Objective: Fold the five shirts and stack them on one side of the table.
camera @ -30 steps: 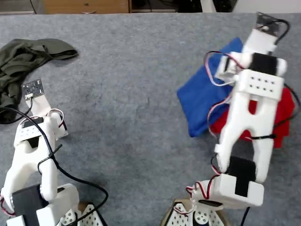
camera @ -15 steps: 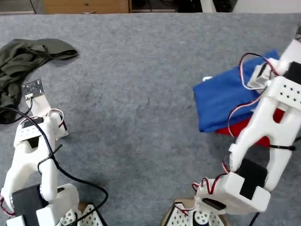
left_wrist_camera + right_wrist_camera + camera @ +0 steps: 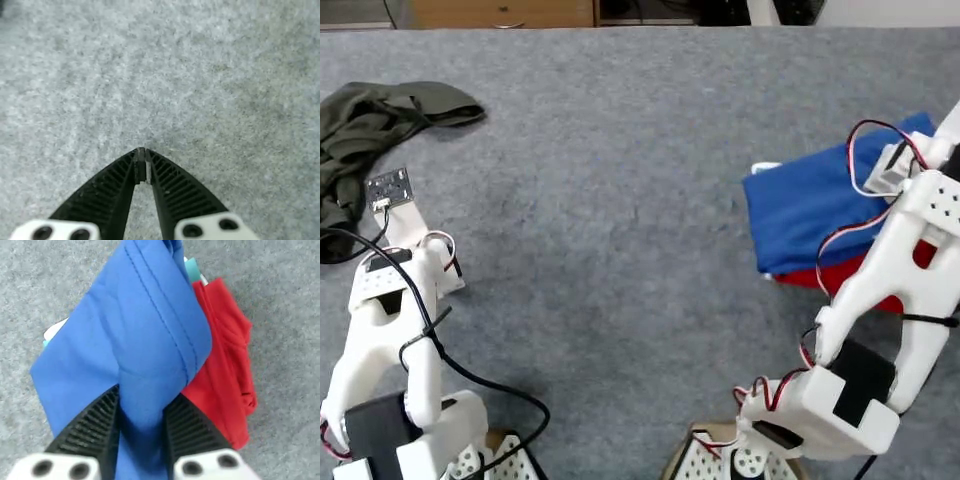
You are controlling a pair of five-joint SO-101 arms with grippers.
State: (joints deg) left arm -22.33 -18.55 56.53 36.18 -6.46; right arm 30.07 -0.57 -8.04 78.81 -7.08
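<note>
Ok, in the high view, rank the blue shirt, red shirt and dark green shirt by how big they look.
1. blue shirt
2. dark green shirt, crumpled and cut off at the picture's edge, so its rank against blue is unsure
3. red shirt, mostly under the blue one

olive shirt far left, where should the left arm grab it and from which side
Probably the flap of the olive shirt pointing at the middle of the table, from above on that open side: it lies flat, the rest is bunched. The left gripper is shut, so open it first.
</note>
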